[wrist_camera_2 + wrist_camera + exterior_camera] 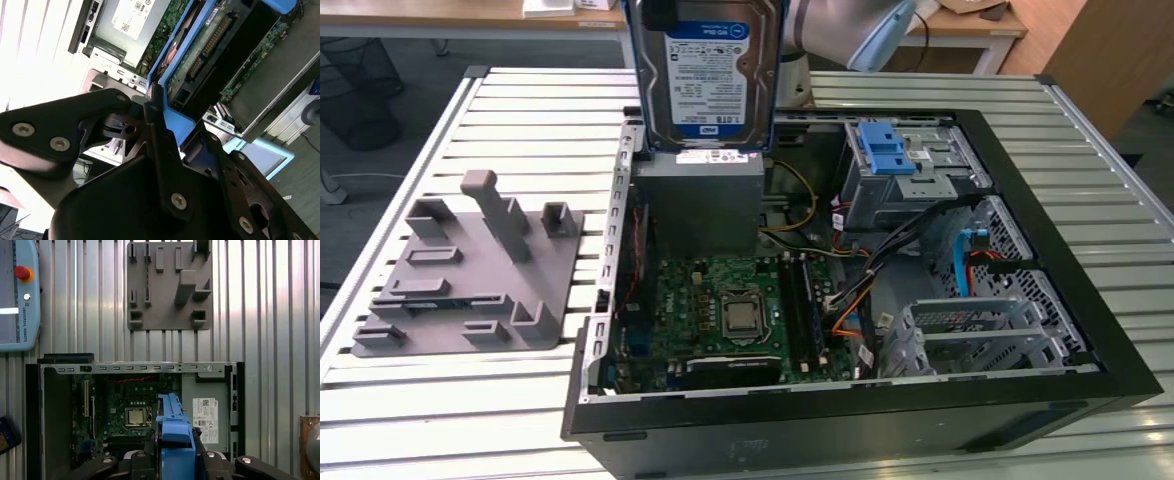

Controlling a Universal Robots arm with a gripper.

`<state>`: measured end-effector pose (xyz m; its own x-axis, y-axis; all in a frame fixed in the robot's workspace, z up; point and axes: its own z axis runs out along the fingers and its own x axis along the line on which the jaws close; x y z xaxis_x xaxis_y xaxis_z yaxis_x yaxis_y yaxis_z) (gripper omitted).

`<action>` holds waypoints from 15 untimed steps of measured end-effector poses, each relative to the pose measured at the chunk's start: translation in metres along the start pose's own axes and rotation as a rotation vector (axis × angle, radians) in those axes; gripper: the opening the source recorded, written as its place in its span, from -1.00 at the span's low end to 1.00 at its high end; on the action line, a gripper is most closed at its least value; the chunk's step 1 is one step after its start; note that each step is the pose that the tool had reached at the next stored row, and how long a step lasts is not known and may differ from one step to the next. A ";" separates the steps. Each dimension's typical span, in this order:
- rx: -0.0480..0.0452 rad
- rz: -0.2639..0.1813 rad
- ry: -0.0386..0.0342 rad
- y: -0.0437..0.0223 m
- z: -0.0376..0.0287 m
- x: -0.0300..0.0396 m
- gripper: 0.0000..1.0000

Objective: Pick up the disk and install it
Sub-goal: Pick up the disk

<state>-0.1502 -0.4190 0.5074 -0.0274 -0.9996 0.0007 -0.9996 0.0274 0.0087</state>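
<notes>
fingers (159, 145) clamp disk (707, 135) | exterior view: label (707, 75) face | first wrist view: blue frame (175, 440) edge

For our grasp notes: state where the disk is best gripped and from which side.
Grip the disk by its blue frame at the top short end, coming from above: it hangs upright over the case, so that end is free. The pincer is shut there.

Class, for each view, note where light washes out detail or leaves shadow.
Second wrist view: slatted metal table blown out white, black gripper holding the blue-framed silver disk dark. First wrist view: glare streaks the slats. Exterior view: even light.
</notes>
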 end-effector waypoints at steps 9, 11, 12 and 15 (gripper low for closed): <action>0.0000 0.000 0.0000 -0.0004 0.0000 0.0001 -0.27; 0.0000 0.000 0.0000 -0.0003 0.0000 0.0006 -0.27; 0.0000 0.000 0.0000 -0.0004 0.0000 0.0013 -0.27; -0.0001 0.000 0.0001 -0.0005 0.0002 0.0057 -0.27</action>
<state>-0.1499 -0.4248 0.5073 -0.0273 -0.9996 0.0008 -0.9996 0.0273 0.0087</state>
